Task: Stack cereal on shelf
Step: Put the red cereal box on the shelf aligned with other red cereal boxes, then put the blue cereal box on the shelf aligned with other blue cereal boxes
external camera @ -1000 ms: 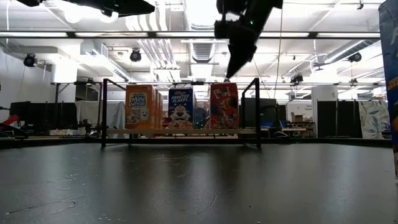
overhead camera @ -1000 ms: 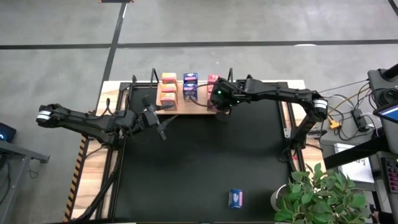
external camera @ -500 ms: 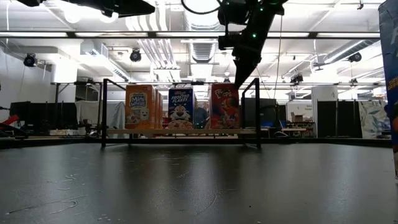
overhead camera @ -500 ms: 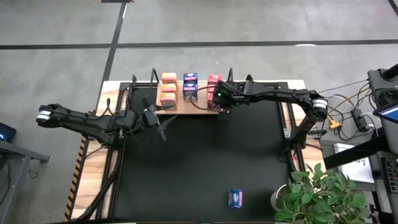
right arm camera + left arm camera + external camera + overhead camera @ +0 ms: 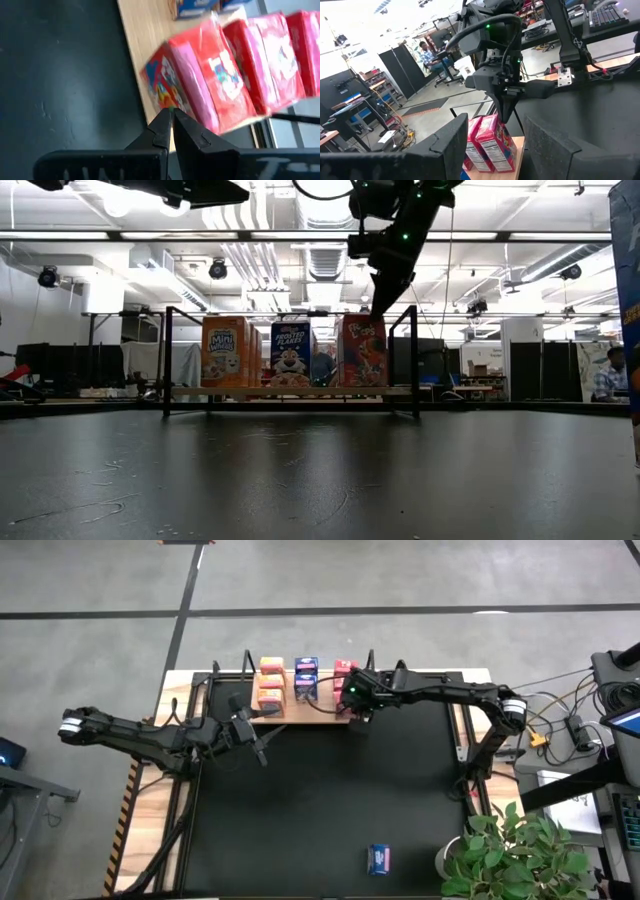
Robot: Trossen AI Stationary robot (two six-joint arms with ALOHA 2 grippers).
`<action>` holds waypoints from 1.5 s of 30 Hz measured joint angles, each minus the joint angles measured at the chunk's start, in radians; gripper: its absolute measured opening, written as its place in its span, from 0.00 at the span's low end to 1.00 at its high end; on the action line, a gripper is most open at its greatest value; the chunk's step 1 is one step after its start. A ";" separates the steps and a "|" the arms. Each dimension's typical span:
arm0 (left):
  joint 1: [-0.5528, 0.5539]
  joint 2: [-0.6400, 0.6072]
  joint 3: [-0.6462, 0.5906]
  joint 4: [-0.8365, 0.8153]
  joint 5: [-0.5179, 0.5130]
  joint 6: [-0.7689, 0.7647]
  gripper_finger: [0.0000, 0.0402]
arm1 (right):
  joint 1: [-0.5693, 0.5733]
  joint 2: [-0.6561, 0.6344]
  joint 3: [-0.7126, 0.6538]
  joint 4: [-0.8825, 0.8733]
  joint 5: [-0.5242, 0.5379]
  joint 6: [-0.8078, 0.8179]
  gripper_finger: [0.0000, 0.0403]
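Your right arm reaches across the tabletop to the shelf's right end; the right tool hangs clenched, fingertips together, gripping nothing, just above and in front of the front red box. In the right wrist view the closed fingers point at that red box's lower front corner; three red boxes stand in a row behind one another. Your left arm stretches low from the left; the left tool sits released, empty, near the shelf's left front corner. Cereal stands on the shelf in three rows: orange reads "Mini", blue reads "Frosted Flakes". One blue box lies alone near the front edge, well apart.
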 joint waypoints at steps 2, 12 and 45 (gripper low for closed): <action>0.000 0.000 0.000 0.000 0.000 0.000 0.44 | 0.003 0.007 -0.002 0.025 -0.001 -0.003 0.03; 0.000 0.000 0.000 -0.003 0.000 0.000 0.44 | 0.006 0.058 -0.006 0.110 -0.019 -0.034 0.03; 0.000 -0.001 0.000 0.002 0.000 0.000 0.44 | 0.039 0.029 -0.007 0.161 -0.019 0.006 0.03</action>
